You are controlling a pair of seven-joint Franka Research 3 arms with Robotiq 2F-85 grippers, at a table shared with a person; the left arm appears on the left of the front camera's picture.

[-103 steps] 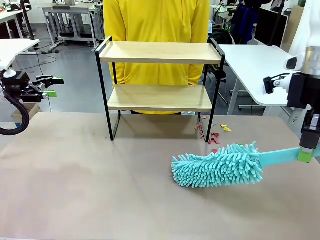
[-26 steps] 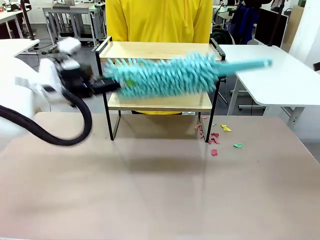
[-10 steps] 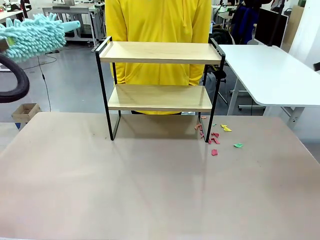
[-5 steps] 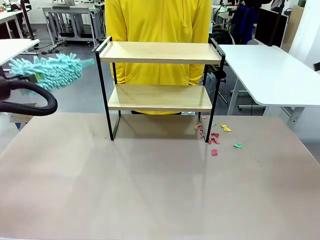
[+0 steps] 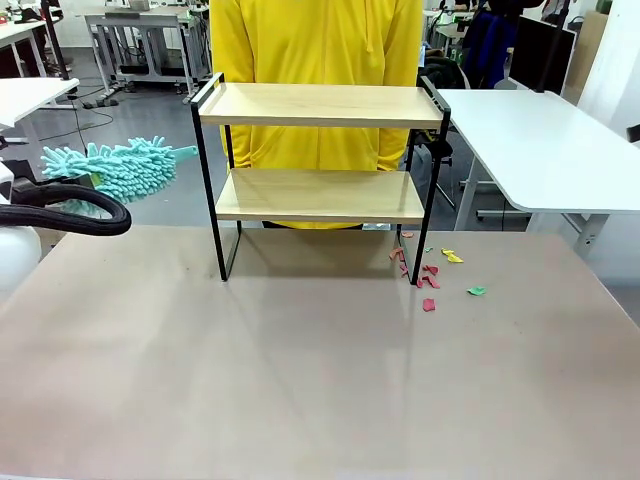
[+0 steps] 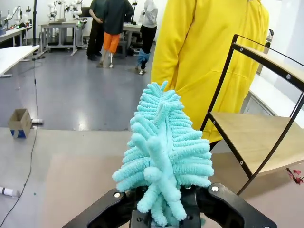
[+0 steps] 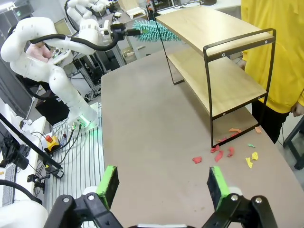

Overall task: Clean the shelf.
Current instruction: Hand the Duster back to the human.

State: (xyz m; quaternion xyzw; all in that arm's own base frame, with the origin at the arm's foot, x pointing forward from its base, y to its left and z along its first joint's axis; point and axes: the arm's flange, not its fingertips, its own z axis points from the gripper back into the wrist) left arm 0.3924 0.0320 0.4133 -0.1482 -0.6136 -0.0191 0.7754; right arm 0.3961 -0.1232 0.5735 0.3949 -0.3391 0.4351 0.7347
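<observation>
Standing mid-table with the shelf (image 5: 318, 170) just beside the duster (image 5: 122, 167), pinching its fluffy head in the left gripper (image 6: 164, 209), right gripper (image 7: 162, 185) spread empty, risking snagging the frame and tipping it.

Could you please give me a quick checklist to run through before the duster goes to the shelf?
1. Left gripper shut on the duster: ok.
2. Duster level with the lower board, left of the shelf: ok.
3. Both boards bare of objects: ok.
4. Right gripper open, holding nothing, away from the shelf: ok.
5. Paper scraps on the table by the shelf's right leg: not ok.
6. Person's hands clear of the shelf: cannot tell.
</observation>
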